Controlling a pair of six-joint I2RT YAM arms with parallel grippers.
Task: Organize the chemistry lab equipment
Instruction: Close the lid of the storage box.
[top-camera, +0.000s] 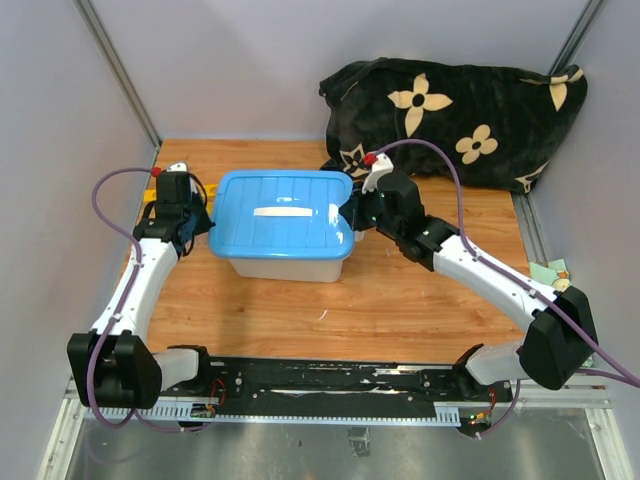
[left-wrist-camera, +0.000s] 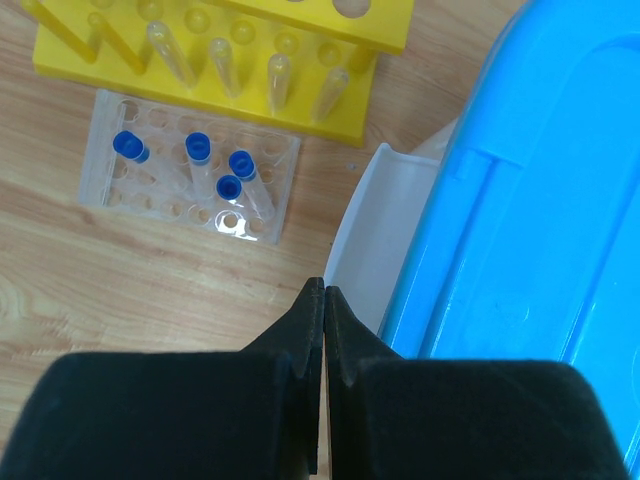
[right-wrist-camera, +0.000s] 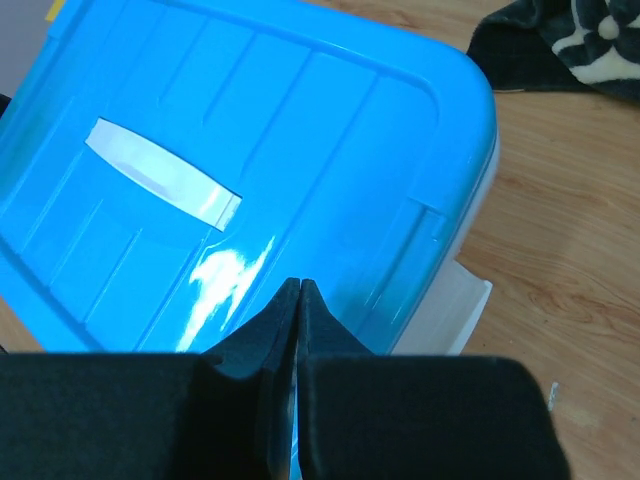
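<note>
At the near edge of the wooden table (top-camera: 400, 300) the two arms reach forward from their bases, one to each side of a white tub (top-camera: 285, 267) with a blue lid (top-camera: 280, 215). The left gripper (left-wrist-camera: 323, 300) hangs just off the tub's left end with its jaws pressed together and nothing between them. The right gripper (right-wrist-camera: 300, 295) is likewise pressed together and empty, poised over the right-hand corner of the lid.

Past the left fingers, on the bare wood beside the tub, lies a clear holed tray (left-wrist-camera: 110, 190). Its long axis runs across the left wrist view, dipping slightly to the right. Four blue-capped test tubes (left-wrist-camera: 241, 165) sit in it, caps up, and at least one leans with its body slanting down to the right.

Just beyond the tray, with its long axis running the same way, stands the yellow holed tube rack (left-wrist-camera: 205, 100). Four uncapped clear tubes (left-wrist-camera: 278, 80) sit in a row along its length.

Farthest back, in the right corner against the wall, a black cloth (top-camera: 480, 100) with cream flowers lies bunched up, well apart from the racks.
</note>
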